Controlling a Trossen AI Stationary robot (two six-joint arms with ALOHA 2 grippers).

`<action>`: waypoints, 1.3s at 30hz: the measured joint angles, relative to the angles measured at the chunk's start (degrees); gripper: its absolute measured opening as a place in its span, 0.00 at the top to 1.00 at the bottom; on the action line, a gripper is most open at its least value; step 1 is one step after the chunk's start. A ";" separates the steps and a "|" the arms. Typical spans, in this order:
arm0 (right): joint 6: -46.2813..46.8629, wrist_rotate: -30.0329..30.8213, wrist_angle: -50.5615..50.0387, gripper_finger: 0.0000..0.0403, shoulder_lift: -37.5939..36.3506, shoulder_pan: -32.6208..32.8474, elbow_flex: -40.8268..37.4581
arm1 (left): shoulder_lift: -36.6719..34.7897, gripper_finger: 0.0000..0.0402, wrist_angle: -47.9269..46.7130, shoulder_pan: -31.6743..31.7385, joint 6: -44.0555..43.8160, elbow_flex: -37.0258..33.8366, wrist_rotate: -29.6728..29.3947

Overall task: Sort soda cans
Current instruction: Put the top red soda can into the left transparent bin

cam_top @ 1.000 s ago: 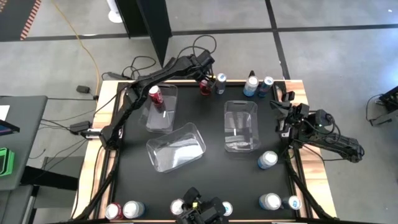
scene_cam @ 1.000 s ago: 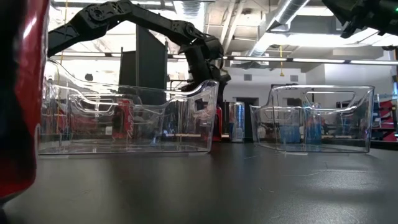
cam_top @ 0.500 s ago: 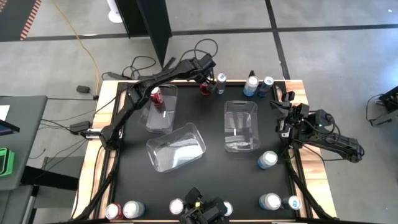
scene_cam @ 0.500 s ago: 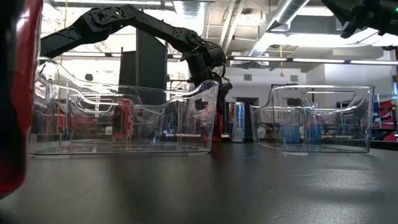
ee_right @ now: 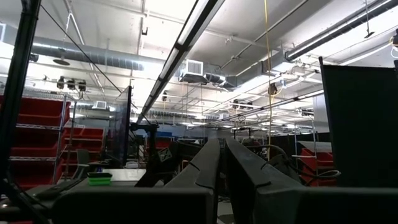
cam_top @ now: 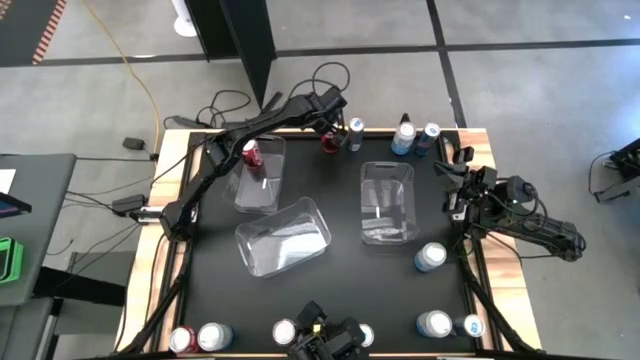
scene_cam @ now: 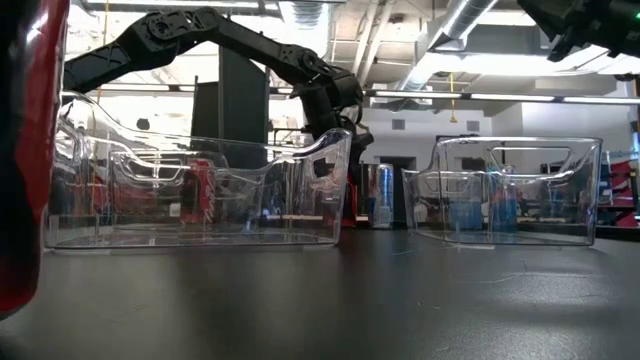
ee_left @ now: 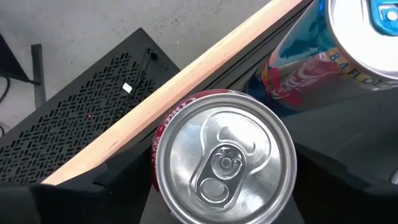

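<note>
The left gripper (cam_top: 329,128) is down over a red can (cam_top: 328,141) at the far edge of the counter (cam_top: 330,290), and its dark fingers flank the can's sides in the left wrist view; whether they actually pinch it I cannot tell. That wrist view looks straight down on the silver top (ee_left: 224,165) with its pull tab, a slim dark blue can (ee_left: 323,56) just beside it, cut off at the frame. From above, working left to right: one red can (cam_top: 250,153) stands inside the far-left clear bin (cam_top: 262,190), a second bin (cam_top: 283,236) lies skewed at centre, and a third bin (cam_top: 387,203) sits right of centre. Past the gripped can sits the slim blue one (cam_top: 354,132), then one light-blue-and-white can and one dark blue can near the far right corner. One more (cam_top: 430,257) stands by the right edge. Along the near edge I count about six tops, partly hidden by the camera mount (cam_top: 325,340), so colours there are hard to call. The low view adds what the overhead cannot: a big blurred red can (scene_cam: 25,150) fills its left margin, and the bins show see-through walls. The right gripper (cam_top: 452,185) waits at the right edge; its wrist view shows only the room beyond the two fingers lying close together, apparently closed on nothing.
</note>
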 joint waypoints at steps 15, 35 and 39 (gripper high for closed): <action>-0.08 0.00 0.00 0.88 0.00 0.00 0.00 | 0.00 0.24 -1.04 -0.30 -0.53 0.00 1.84; -0.06 0.00 0.00 0.88 0.00 0.00 0.00 | -1.12 0.24 -9.58 -4.31 0.51 2.96 2.22; -0.03 0.00 -0.02 0.88 0.00 0.00 0.00 | -1.43 0.24 -9.86 -5.15 0.52 2.89 2.19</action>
